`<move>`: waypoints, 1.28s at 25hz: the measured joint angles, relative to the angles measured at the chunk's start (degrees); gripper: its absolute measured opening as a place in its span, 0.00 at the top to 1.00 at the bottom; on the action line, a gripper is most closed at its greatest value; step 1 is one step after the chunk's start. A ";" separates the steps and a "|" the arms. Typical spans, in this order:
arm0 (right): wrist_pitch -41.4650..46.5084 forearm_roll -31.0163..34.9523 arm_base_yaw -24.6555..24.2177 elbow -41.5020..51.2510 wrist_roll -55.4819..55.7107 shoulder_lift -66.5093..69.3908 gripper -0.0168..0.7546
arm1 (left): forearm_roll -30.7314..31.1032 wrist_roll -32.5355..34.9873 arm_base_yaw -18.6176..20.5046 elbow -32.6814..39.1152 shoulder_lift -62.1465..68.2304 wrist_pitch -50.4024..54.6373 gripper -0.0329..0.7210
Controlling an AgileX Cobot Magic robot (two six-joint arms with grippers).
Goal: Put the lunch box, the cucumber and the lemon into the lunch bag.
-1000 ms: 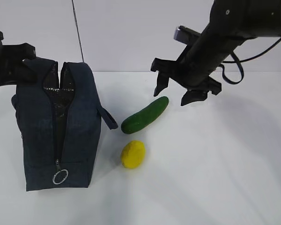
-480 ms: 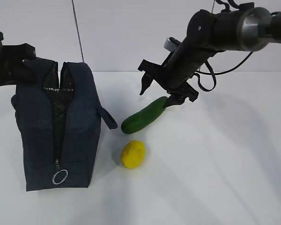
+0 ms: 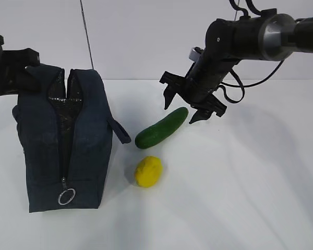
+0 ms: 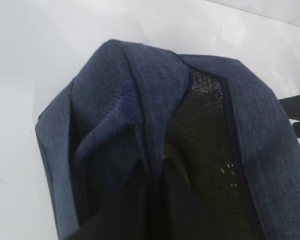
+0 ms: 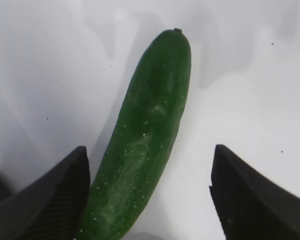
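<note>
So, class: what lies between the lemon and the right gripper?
The cucumber lies between the lemon and the right gripper in the exterior view; the right wrist view shows it between the open fingers.

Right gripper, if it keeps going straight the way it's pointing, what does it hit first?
Most likely the cucumber: the open right gripper points down at its near end, one finger either side. Height above it is unclear.

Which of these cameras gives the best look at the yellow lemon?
The exterior view. The whole lemon shows there, lying on the white table in front of the cucumber and right of the lunch bag. The left wrist view shows only the bag; the right wrist view only the cucumber between open pincer fingers. Neither shows the lemon.
</note>
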 joint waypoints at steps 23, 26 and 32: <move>-4.92 2.92 0.00 -0.55 1.51 3.90 0.22 | 0.00 0.00 0.00 0.00 0.00 0.00 0.95; -5.64 3.28 0.00 -0.63 1.60 4.61 0.22 | 0.00 0.00 0.00 0.00 0.00 0.00 0.95; -5.83 3.85 0.00 -2.79 1.64 6.44 0.22 | 0.00 0.00 0.00 0.00 0.00 0.00 0.95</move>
